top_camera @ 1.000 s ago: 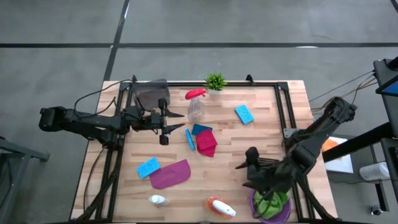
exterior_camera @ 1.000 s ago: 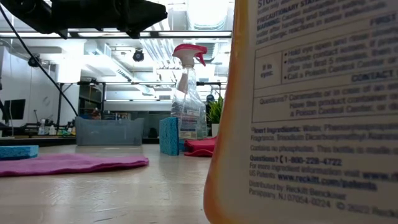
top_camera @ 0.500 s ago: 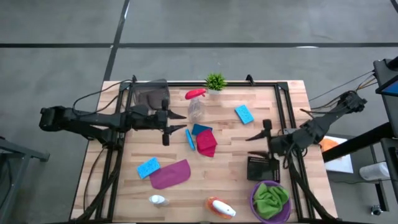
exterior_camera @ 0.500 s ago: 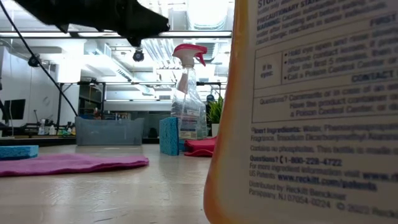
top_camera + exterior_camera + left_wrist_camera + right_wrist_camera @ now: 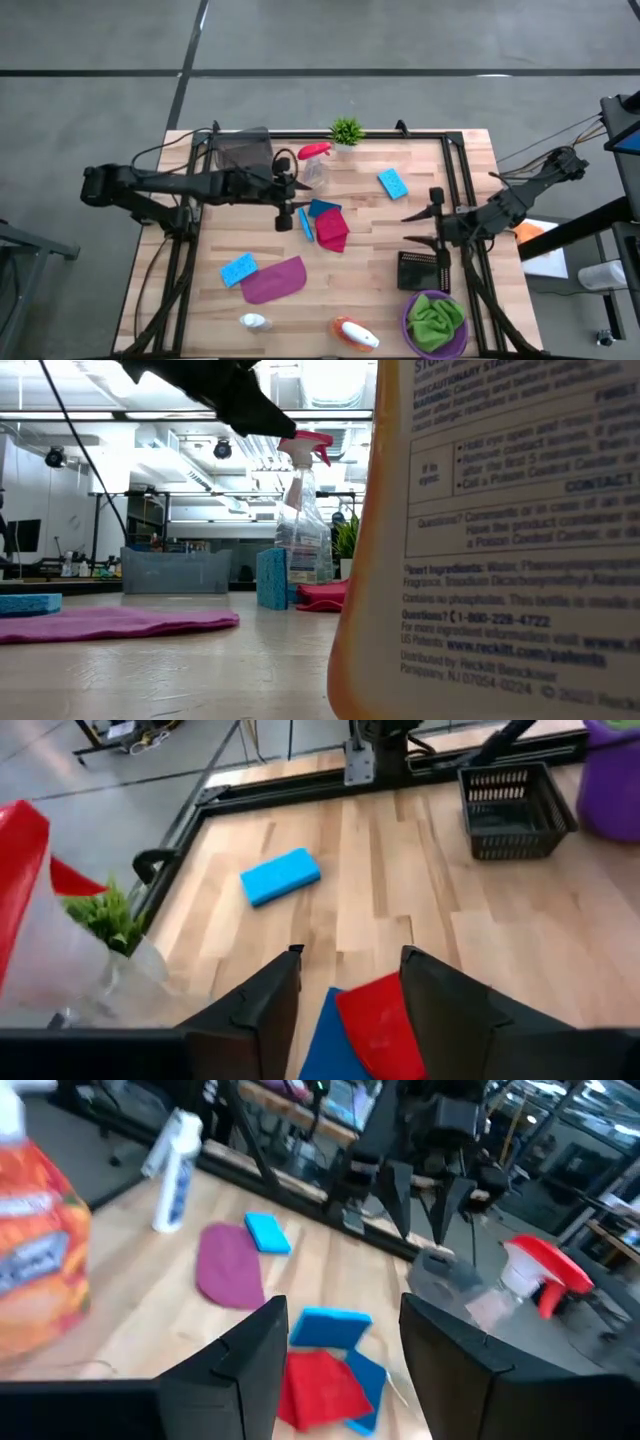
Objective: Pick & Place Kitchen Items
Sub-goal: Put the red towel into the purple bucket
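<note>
My left gripper (image 5: 290,205) is open and empty above the table's middle, just left of an upright blue sponge (image 5: 305,222), a dark blue cloth (image 5: 322,208) and a magenta cloth (image 5: 332,230). Both lie below its fingers in the left wrist view (image 5: 345,990). The red-topped clear spray bottle (image 5: 315,165) stands just beyond it. My right gripper (image 5: 425,222) is open and empty above the table's right side, on the far side of a black basket (image 5: 423,270). A green cloth (image 5: 436,320) lies in a purple bowl (image 5: 410,318).
A blue sponge (image 5: 392,183) lies far right, another (image 5: 238,269) beside a purple cloth (image 5: 272,280) near left. A white bottle (image 5: 254,321) and an orange bottle (image 5: 355,335) lie at the near edge. A grey see-through bin and a potted plant (image 5: 346,130) are at the far edge.
My right gripper has come up off the purple bowl and gone toward the table's far edge past the black basket; the green cloth stays in the bowl. My left gripper has gone toward the table's right edge, closer to the upright sponge, the dark blue cloth and the magenta cloth.
</note>
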